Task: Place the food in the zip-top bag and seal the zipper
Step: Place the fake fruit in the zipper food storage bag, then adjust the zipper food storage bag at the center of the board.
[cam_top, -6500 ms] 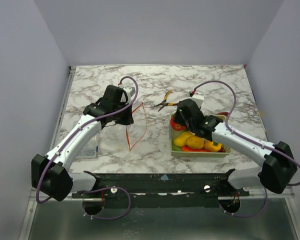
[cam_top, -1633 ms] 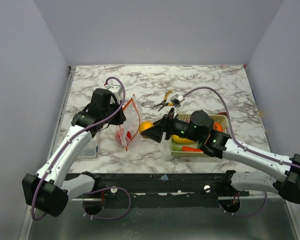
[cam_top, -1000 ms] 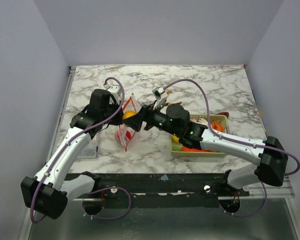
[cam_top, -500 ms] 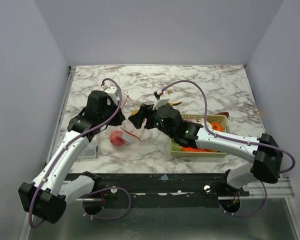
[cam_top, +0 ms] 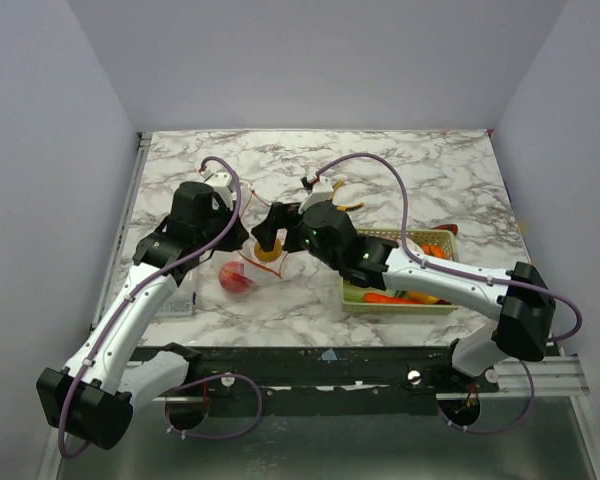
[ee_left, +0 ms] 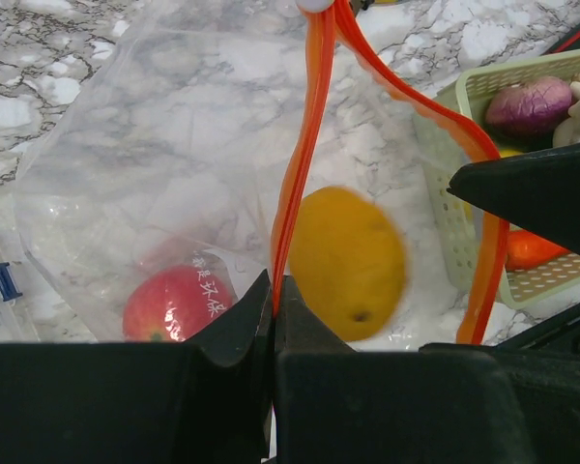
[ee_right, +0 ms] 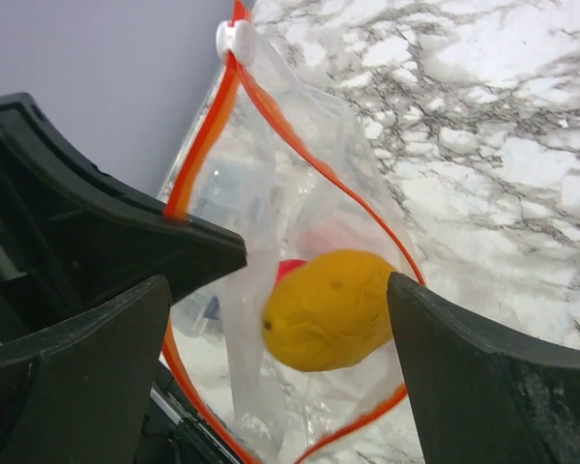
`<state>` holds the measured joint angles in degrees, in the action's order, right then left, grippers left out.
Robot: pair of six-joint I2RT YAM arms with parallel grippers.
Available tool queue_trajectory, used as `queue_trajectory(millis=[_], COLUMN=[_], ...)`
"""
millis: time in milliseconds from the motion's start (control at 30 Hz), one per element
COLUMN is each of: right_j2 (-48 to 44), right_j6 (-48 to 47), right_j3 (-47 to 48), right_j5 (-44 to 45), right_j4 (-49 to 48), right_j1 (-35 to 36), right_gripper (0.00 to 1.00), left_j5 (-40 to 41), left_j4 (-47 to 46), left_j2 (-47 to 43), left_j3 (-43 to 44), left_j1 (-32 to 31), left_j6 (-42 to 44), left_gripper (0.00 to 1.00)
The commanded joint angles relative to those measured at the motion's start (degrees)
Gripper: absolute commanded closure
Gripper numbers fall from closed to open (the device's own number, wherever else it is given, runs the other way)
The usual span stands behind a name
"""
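Note:
My left gripper (ee_left: 274, 286) is shut on the red-orange zipper (ee_left: 304, 145) and holds the clear zip-top bag (cam_top: 252, 272) up with its mouth open. A red apple (ee_left: 177, 304) lies inside the bag. My right gripper (ee_right: 278, 283) is open just above the bag's mouth (cam_top: 270, 238). A yellow mango (ee_right: 333, 309) sits between its spread fingers without touching them, inside the zipper loop, and looks blurred. The mango also shows in the left wrist view (ee_left: 346, 261). The white zipper slider (ee_right: 234, 40) is at the far end.
The pale green basket (cam_top: 395, 307) with orange, yellow and other toy food stands to the right of the bag. A purple piece (ee_left: 527, 101) lies in it. Yellow-handled pliers (cam_top: 342, 207) lie behind my right arm. A small clear packet (cam_top: 183, 300) lies at the left.
My right gripper carried the mango from the basket leftwards to the bag's mouth and opened; the mango now sits loose inside the zipper loop. The left gripper kept hold of the zipper.

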<state>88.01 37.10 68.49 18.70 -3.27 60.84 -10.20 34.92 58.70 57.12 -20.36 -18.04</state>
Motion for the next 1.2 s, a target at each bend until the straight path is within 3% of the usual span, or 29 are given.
queue_trajectory(millis=[0, 167, 333, 467, 733, 1000, 1167], right_j2=[-1.7, -4.4, -8.1, -9.5, -5.2, -8.3, -5.6], right_j6=[0.9, 0.5, 2.6, 4.4, 4.7, 4.0, 5.4], right_j3=[1.2, 1.7, -1.2, -4.6, -4.5, -6.1, -8.2], right_j5=[2.6, 4.3, 5.8, 6.3, -2.4, 0.8, 1.5], right_j4=[7.0, 12.0, 15.6, 15.8, 7.7, 7.2, 3.8], right_j1=[0.4, 0.5, 0.5, 0.5, 1.2, 3.7, 3.8], right_gripper=[0.04, 0.05, 0.16, 0.19, 0.25, 0.19, 0.25], left_j5=[-1.4, -2.3, -2.1, -2.5, -5.5, -5.4, -6.7], left_j4=[-1.4, -1.5, -1.5, -1.5, -1.3, -1.5, -0.1], left_j2=[-1.2, -0.7, -1.1, -0.7, 0.2, 0.3, 0.2], left_j3=[-0.4, -0.3, -0.5, -0.4, 0.2, 0.2, 1.8], left_j1=[0.5, 0.8, 0.9, 1.2, 1.4, 1.4, 1.4], left_j6=[-0.4, -0.5, -0.5, -0.6, -2.2, -2.4, -3.6], left_gripper=[1.00, 1.00, 1.00, 1.00, 1.00, 1.00, 1.00])
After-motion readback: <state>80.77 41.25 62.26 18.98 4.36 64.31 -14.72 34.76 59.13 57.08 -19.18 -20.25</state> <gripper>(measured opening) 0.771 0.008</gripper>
